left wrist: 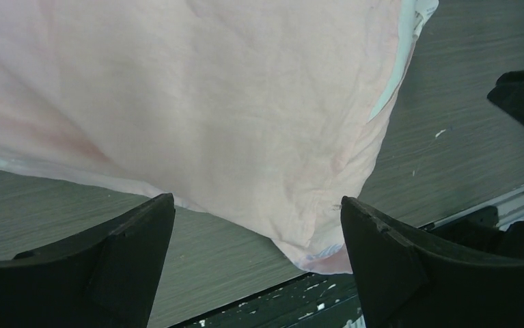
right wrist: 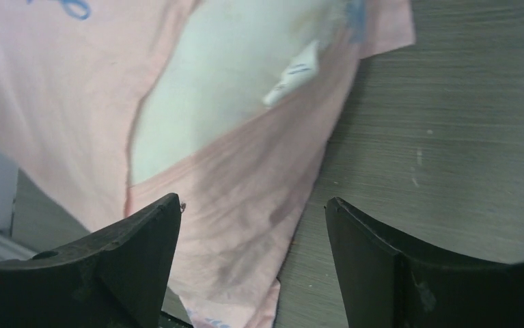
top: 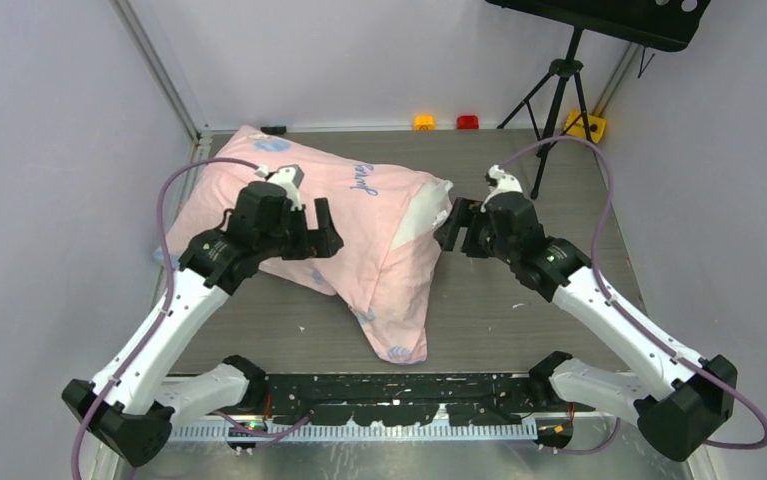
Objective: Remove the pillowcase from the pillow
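The pale pink pillowcase point(top: 359, 225) lies across the table, still around the pillow, with a loose flap hanging toward the front. The white pillow point(top: 421, 215) shows through the opening at the right end; its small tag point(right wrist: 293, 73) is seen in the right wrist view. My left gripper point(top: 321, 238) is open and empty above the pillowcase's middle. My right gripper point(top: 451, 228) is open and empty just right of the pillow's exposed end.
A tripod point(top: 557, 95) stands at the back right. Small orange point(top: 424, 122), red point(top: 468, 122) and yellow point(top: 585, 125) objects sit along the back edge. A black rail point(top: 399, 390) runs along the front edge. White walls close the sides.
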{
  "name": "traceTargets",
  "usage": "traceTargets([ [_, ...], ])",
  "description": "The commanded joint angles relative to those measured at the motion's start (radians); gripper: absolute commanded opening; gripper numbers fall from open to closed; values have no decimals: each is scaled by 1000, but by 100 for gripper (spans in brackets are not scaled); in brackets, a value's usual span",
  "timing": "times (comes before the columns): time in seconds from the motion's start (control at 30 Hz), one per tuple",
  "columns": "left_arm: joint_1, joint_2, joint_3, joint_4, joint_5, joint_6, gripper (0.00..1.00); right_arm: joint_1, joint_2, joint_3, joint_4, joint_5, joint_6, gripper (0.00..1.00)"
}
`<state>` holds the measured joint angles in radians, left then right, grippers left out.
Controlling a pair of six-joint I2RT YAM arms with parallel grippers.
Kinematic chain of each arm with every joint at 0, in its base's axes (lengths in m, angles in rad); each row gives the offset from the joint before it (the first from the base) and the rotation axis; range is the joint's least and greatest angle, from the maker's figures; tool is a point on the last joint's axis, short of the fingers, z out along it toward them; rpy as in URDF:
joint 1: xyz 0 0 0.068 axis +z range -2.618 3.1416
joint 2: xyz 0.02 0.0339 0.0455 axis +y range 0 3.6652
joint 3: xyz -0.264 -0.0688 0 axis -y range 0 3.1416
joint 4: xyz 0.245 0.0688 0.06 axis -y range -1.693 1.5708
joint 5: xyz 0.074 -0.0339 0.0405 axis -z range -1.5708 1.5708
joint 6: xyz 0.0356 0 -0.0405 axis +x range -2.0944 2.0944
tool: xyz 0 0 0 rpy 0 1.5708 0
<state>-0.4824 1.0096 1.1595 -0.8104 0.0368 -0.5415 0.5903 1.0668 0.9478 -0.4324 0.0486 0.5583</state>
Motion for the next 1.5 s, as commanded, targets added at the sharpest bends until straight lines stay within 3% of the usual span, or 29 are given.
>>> traceTargets([
  [0.0,-123,47,81,-5,-163,76,94,-44,-64,-21,-67,172,117,83],
  [0.13,-247,133,174,-26,-289,122,94,-47,-44,13,-131,260,198,85],
  [0.2,-311,176,223,-27,-337,136,94,-47,-31,37,-171,296,235,92],
  [0.4,-401,298,301,19,-369,159,94,-47,-44,24,-129,258,264,95],
  [0.83,-425,619,509,34,-366,217,88,-41,52,-36,82,118,437,95],
  [1.03,-385,701,539,39,-383,213,86,4,162,-29,154,167,560,91],
  [1.13,-346,703,515,47,-376,190,84,13,224,-29,161,177,609,85],
  [1.23,-295,692,460,77,-354,179,81,15,262,-74,199,177,651,73],
  [1.3,-266,689,429,83,-351,169,73,14,282,-115,228,178,663,67],
  [1.47,-209,655,339,107,-351,143,58,14,277,-208,241,171,671,40],
])
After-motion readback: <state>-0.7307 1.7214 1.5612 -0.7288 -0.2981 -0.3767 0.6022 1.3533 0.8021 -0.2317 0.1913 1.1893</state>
